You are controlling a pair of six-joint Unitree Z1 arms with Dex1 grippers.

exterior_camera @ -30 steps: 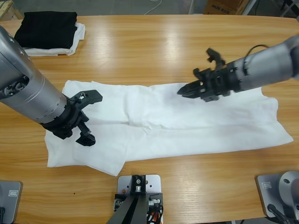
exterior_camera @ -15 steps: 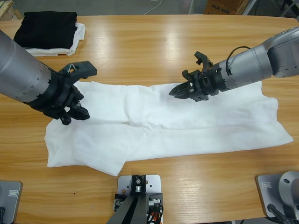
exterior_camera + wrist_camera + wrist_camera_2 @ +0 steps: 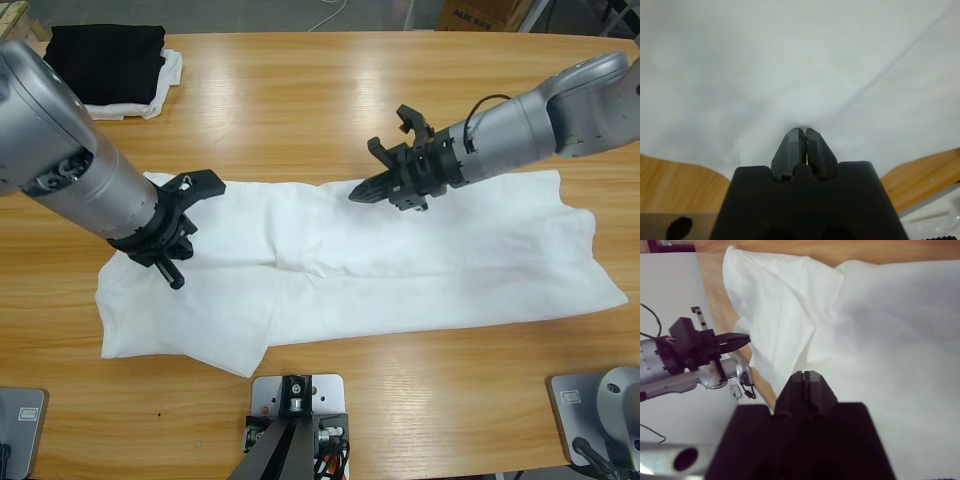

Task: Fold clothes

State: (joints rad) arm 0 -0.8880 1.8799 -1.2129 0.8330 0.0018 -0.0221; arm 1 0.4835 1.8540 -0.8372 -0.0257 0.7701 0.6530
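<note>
Shifting over the T-shirt (image 3: 420, 255), left tool (image 3: 176, 275) lower (clenched), right tool (image 3: 358, 194) leftward, clenched.

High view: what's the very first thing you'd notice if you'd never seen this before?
A big white T-shirt is spread across the middle of the wooden table. Two silver arms reach in over it. The left gripper is shut and points down at the shirt's left end, and the right gripper is shut over the shirt's other end. A folded black garment sits in a far corner.

White T-shirt (image 3: 400, 265); wooden tan table (image 3: 300, 90); black folded garment (image 3: 105, 62); silver-grey arms.
</note>
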